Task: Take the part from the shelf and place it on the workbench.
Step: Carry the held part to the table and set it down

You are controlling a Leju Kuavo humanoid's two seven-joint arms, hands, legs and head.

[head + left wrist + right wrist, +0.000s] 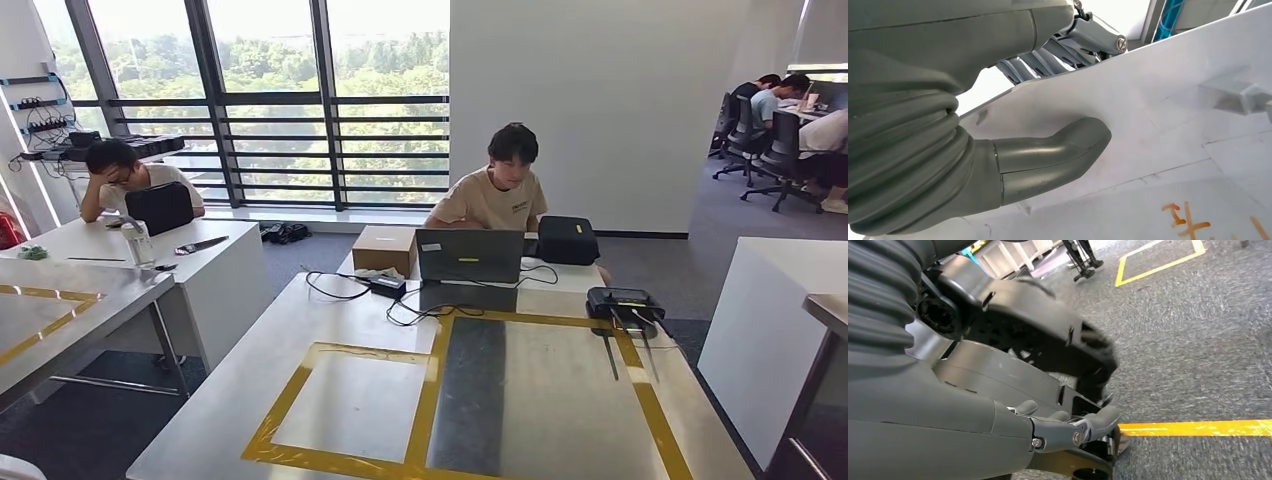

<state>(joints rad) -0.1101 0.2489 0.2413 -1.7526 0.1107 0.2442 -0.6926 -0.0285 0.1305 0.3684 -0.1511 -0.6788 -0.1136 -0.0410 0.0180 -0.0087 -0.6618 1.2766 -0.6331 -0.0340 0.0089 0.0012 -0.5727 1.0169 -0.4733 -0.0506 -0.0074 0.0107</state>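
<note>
The left hand [1048,150] pinches a flat white part [1148,115], thumb against fingers. The right hand [1068,430] hangs loosely curled, holding nothing. The taped workbench [560,400] waits at twelve o'clock; placing remains.

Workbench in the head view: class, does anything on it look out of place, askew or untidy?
Nothing is spilled or broken. The workbench carries office clutter at its far end: a laptop, a cardboard box, loose black cables trailing over the surface, and a black router whose antennas lie across the yellow tape outline.
</note>
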